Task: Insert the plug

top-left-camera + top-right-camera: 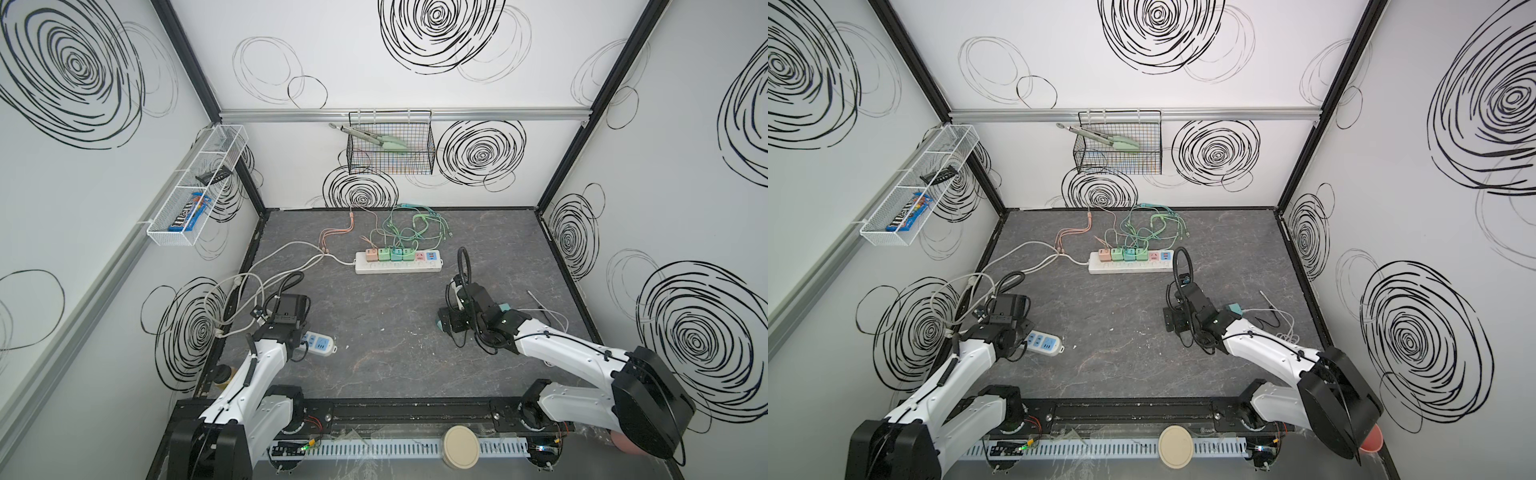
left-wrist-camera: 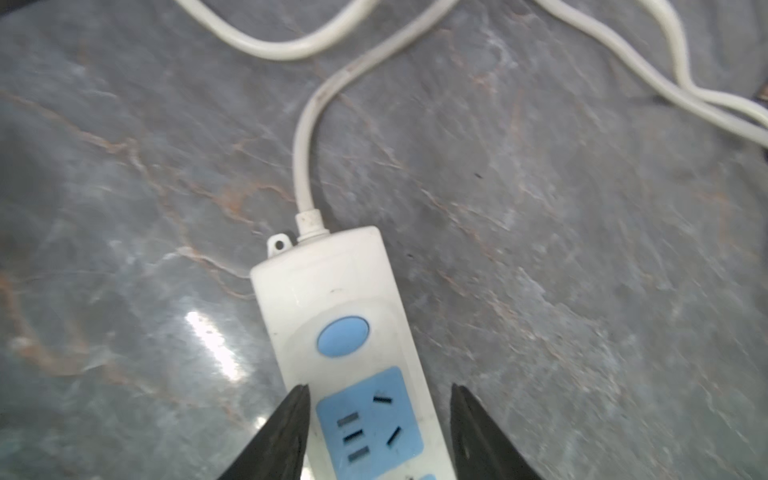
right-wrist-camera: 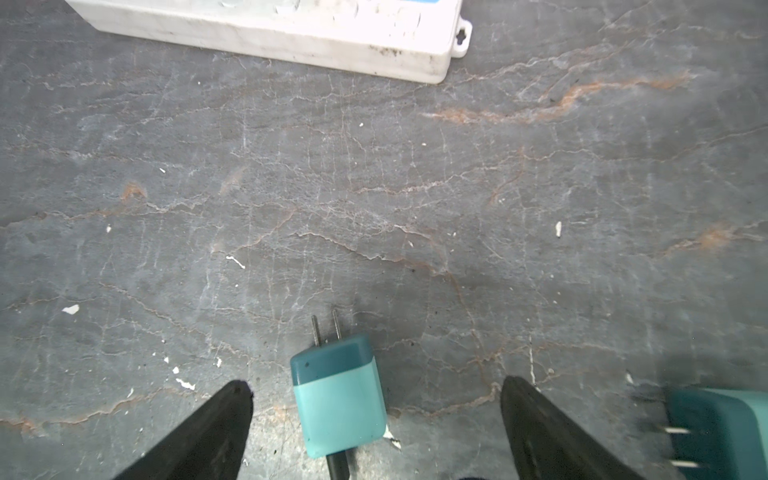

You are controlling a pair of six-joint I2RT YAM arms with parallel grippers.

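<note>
Between the spread jaws of the right gripper (image 3: 376, 384), the teal plug (image 3: 338, 409) lies flat on the table (image 3: 415, 187), prongs forward. Light, rigid, likely slick plastic: pinch its flat sides mid-body. Left gripper (image 2: 380, 388), jaws apart, straddles the blue-socket power strip (image 2: 332, 291).

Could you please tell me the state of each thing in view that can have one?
Small strip: visible socket empty.
Left gripper: open, astride the small strip.
Plug: unplugged, lying flat, prongs bare.
Right gripper: open, either side of the plug, not gripping.
Second plug: unplugged, prongs bare.
Long strip: four chargers plugged in.
</note>
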